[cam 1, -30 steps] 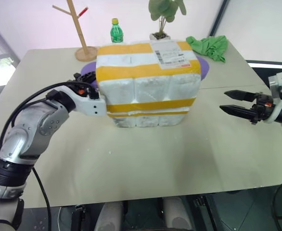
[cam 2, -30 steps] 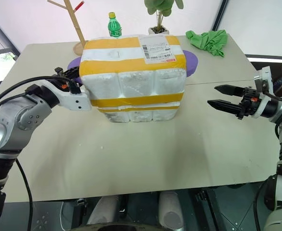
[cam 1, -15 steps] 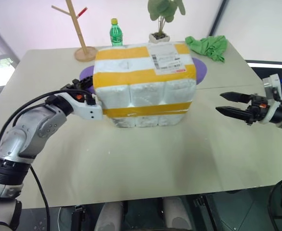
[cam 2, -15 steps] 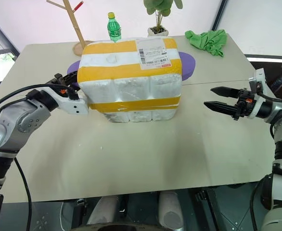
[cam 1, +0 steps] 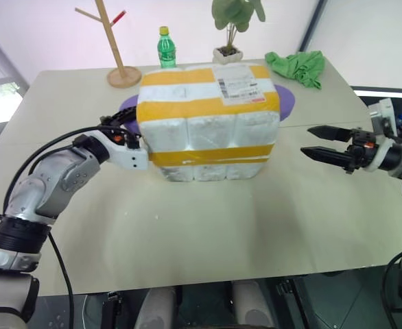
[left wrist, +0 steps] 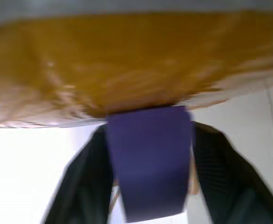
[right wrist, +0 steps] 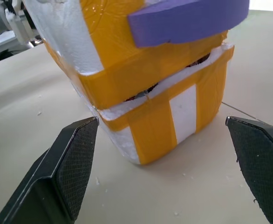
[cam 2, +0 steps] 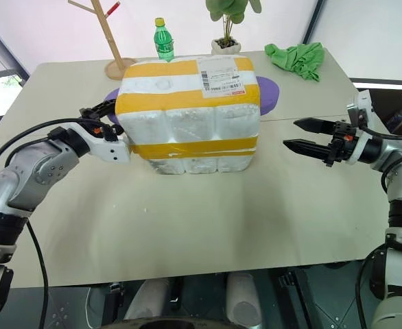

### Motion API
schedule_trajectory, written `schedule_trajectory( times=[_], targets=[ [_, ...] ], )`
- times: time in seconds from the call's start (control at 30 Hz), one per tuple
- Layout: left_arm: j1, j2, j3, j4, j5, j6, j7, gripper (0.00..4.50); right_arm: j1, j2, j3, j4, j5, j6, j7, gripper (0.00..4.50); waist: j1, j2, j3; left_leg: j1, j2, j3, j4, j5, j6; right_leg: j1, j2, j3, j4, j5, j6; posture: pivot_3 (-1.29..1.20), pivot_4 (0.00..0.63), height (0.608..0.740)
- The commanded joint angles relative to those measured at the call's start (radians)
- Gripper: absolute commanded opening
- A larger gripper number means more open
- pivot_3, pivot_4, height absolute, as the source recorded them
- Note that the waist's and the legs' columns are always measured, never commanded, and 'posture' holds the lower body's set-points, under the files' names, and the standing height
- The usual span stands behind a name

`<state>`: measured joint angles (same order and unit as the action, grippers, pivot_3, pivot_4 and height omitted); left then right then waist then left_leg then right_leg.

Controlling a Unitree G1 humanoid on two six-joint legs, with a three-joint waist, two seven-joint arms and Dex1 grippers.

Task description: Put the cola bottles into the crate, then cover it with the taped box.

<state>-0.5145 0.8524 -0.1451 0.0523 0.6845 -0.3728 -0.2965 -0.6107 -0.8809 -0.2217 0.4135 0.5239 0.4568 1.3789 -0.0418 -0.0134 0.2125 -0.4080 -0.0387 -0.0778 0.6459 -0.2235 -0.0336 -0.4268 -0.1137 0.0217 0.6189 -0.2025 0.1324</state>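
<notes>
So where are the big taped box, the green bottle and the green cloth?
taped box (cam 1: 208, 103): left eye view, on its upper yellow tape band.
green bottle (cam 1: 165, 49): left eye view, on its label.
green cloth (cam 2: 298, 56): right eye view, on its crumpled middle.

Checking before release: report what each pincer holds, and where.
Right pincer open, empty. Left pincer straddles the taped box's purple flap; grip cannot be told.

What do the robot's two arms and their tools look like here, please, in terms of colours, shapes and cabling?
The left arm has rounded silver-grey metal segments over a black ribbed collar, with a black cable looping along it. Its wrist carries a white housing with small red-orange marks, ending in the left tool. The right tool has two slim, pointed black fingers, textured on their inner faces, on a dark wrist with a red mark and a white block.
</notes>
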Motion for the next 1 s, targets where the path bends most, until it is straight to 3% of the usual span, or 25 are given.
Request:
schedule_trajectory(
  times=[0.03, 0.27, 0.43, 0.53, 0.63, 0.8, 0.9, 1.0],
  targets=[
    [0.039, 0.019, 0.029, -0.047, -0.077, -0.036, -0.034, 4.47, 0.0, -0.004, -0.028, -0.044, 0.025, 0.014, -0.01, 4.5, -0.001, 0.0, 0.0, 0.0, 0.0, 0.0, 0.0, 0.0, 0.0, 0.0, 0.0, 0.0, 0.0, 0.0, 0.0, 0.0, 0.15, 0.74],
    [0.187, 0.065, 0.169, -0.188, -0.299, -0.072, -0.117, 4.47, 0.005, -0.014, -0.028, -0.036, 0.023, 0.011, -0.007, 4.5, 0.0, 0.0, 0.0, 0.0, 0.0, 0.0, 0.0, 0.0, 0.0, 0.0, 0.0, 0.0, 0.0, 0.0, 0.0, 0.0, 0.15, 0.74],
    [0.326, 0.134, 0.329, -0.266, -0.444, -0.15, -0.175, 4.47, -0.029, -0.012, -0.009, -0.013, 0.01, 0.014, -0.008, 4.5, 0.0, 0.0, 0.0, 0.0, 0.0, 0.0, 0.0, 0.0, 0.0, 0.0, 0.0, 0.0, 0.0, 0.0, 0.0, 0.0, 0.15, 0.74],
    [0.433, 0.145, 0.432, -0.302, -0.561, -0.103, -0.234, 4.47, -0.059, -0.009, 0.009, -0.005, -0.001, 0.021, -0.014, 4.5, -0.004, 0.001, 0.0, 0.0, 0.0, 0.0, 0.0, 0.0, 0.0, 0.0, 0.0, 0.0, 0.0, 0.0, 0.0, 0.0, 0.15, 0.74],
    [0.589, 0.122, 0.551, -0.41, -0.878, 0.238, -0.362, 4.47, -0.08, -0.02, 0.02, 0.001, -0.008, 0.026, -0.007, 4.5, -0.003, 0.001, 0.0, 0.0, 0.001, 0.0, -0.001, 0.0, 0.0, 0.0, 0.0, 0.0, 0.0, 0.0, -0.001, 0.0, 0.15, 0.74],
    [0.729, 0.103, 0.78, -0.521, -1.412, 0.763, -0.424, 4.47, -0.082, -0.054, 0.031, -0.009, -0.014, 0.026, 0.037, 4.5, 0.002, 0.001, 0.0, 0.0, 0.001, -0.001, 0.0, 0.0, 0.0, 0.0, 0.0, 0.0, 0.0, 0.0, 0.0, 0.0, 0.15, 0.74],
    [0.762, 0.137, 0.923, -0.509, -1.682, 1.001, -0.47, 4.47, -0.082, -0.077, 0.046, -0.01, -0.021, 0.012, 0.077, 4.5, 0.002, 0.001, 0.0, 0.0, 0.001, -0.001, 0.001, 0.0, 0.0, 0.001, 0.0, 0.0, -0.001, -0.002, -0.002, 0.0, 0.15, 0.74],
    [0.775, 0.175, 1.036, -0.496, -1.85, 1.134, -0.546, 4.47, -0.085, -0.098, 0.053, -0.011, -0.025, 0.003, 0.118, 4.5, -0.001, 0.001, 0.0, 0.0, 0.001, -0.001, 0.0, 0.0, 0.0, 0.0, 0.0, 0.0, -0.001, -0.002, -0.003, 0.0, 0.15, 0.74]
  ],
)
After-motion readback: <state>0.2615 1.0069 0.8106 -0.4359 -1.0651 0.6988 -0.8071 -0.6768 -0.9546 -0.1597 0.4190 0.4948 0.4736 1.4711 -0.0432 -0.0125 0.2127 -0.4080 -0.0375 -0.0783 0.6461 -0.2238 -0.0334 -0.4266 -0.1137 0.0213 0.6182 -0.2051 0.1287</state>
